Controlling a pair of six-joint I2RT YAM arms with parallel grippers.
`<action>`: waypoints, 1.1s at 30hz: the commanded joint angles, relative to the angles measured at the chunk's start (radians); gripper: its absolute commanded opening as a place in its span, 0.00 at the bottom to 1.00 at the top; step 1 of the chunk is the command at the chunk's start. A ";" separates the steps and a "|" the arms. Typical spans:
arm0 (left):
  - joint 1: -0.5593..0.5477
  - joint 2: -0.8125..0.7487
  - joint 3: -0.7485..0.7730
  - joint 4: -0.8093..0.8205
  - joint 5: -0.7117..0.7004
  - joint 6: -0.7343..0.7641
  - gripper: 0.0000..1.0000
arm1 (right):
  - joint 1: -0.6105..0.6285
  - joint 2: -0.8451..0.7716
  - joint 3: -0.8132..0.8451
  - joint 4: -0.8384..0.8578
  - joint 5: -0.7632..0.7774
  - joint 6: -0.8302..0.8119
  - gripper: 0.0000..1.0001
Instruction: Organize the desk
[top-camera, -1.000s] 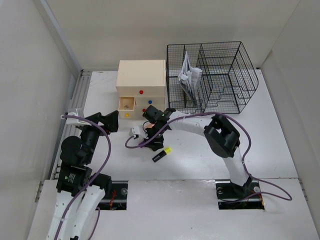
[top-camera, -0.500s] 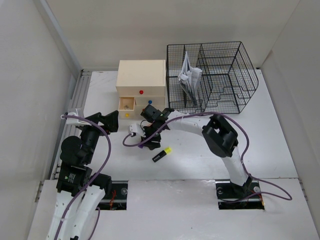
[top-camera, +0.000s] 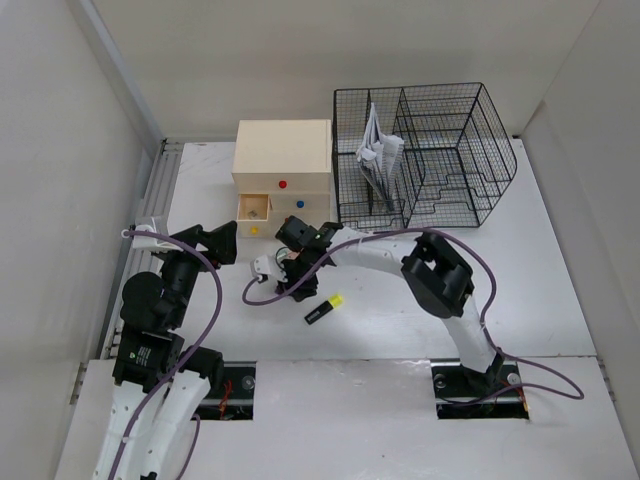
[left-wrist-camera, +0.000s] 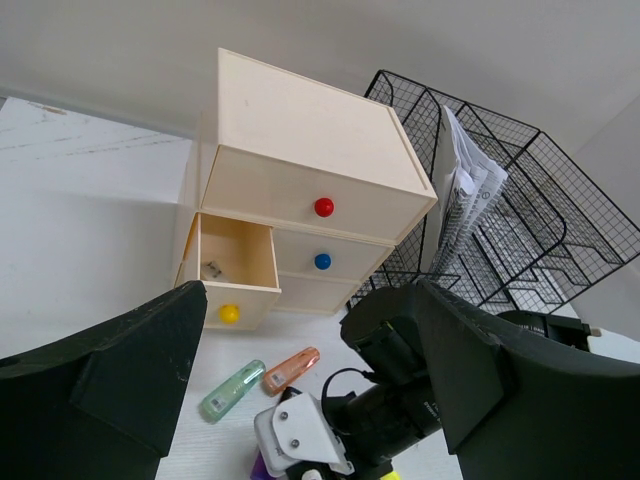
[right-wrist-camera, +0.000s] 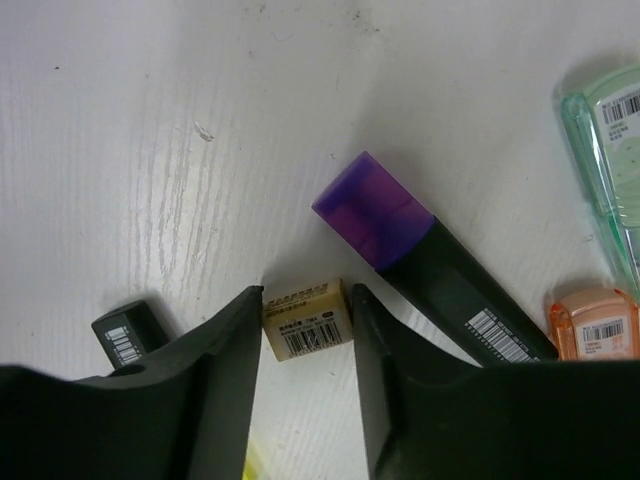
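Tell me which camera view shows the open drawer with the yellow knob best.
The left wrist view: the open drawer is close and seen from the front, with its inside visible. The top external view shows it only small, from above. The right wrist view does not show it at all.

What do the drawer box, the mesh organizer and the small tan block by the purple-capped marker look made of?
The drawer box looks like pale unpainted wood, matte, with visible panel edges. The organizer is thin black-coated metal wire, a see-through grid. The block is probably a rubber eraser: matte tan with a printed barcode label.
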 joint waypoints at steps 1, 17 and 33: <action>0.003 -0.012 -0.002 0.051 0.014 -0.003 0.83 | 0.018 0.034 -0.017 0.002 0.035 0.001 0.41; 0.003 -0.012 -0.002 0.051 0.014 -0.003 0.84 | 0.018 -0.017 -0.038 -0.015 0.169 -0.054 0.63; 0.003 -0.030 -0.002 0.051 -0.004 -0.003 0.84 | 0.018 -0.084 0.061 -0.093 0.062 -0.064 0.04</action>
